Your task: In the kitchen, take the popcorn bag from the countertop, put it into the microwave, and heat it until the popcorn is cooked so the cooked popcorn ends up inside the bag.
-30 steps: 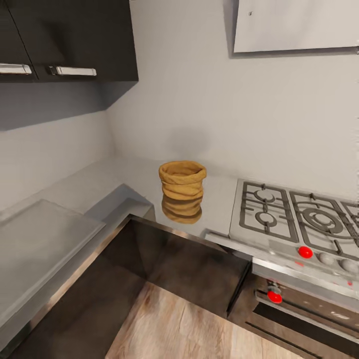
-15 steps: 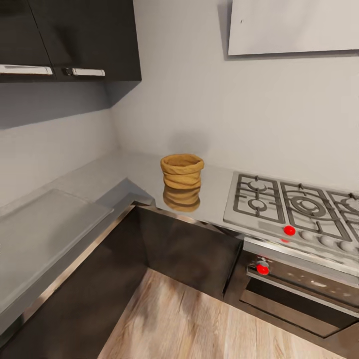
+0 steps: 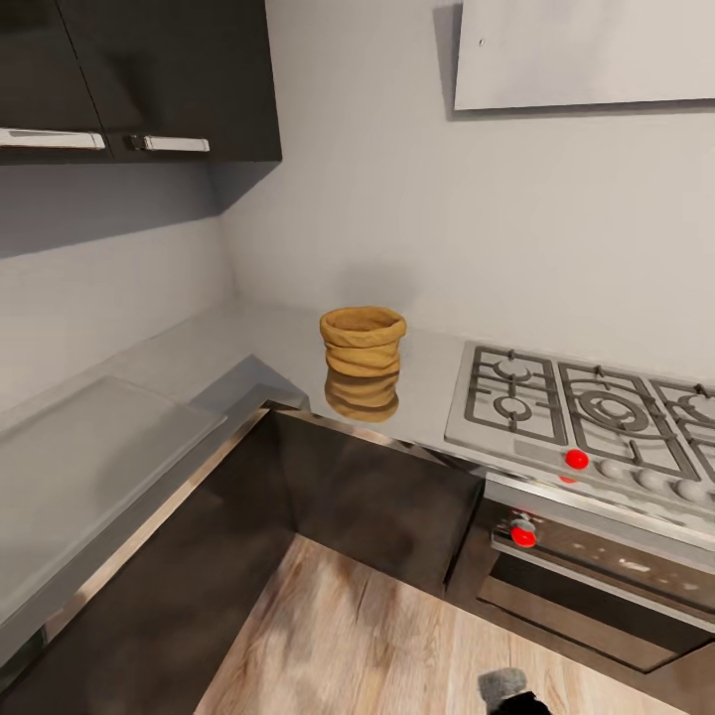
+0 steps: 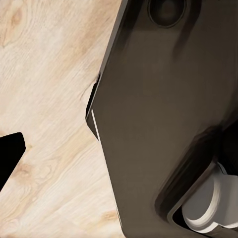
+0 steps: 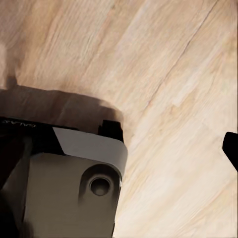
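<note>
The popcorn bag [image 3: 362,341], a tan-orange ridged sack, stands upright on the grey countertop [image 3: 278,343] near the inner corner, left of the hob. Its mouth is open, and any popcorn inside is hidden. The microwave is out of view. A grey and black part of my right arm [image 3: 508,692] pokes in at the bottom edge of the head view, far from the bag. My left gripper [image 4: 119,158] hangs over the wooden floor beside my dark base, with one fingertip [image 4: 10,156] at the picture's edge. My right gripper [image 5: 119,148] does the same, its fingertip [image 5: 231,148] far to the side.
A grey gas hob [image 3: 576,407] with red knobs sits right of the bag, above a dark oven [image 3: 596,576]. Dark cabinet fronts [image 3: 377,497] run under the L-shaped counter. Dark wall cabinets [image 3: 149,79] and a white hood [image 3: 586,50] hang above. Wooden floor [image 3: 377,636] lies in front.
The camera drew back from the counter a second ago and has since held still. A part of my right arm has risen into the bottom edge of the head view. The bag has not moved.
</note>
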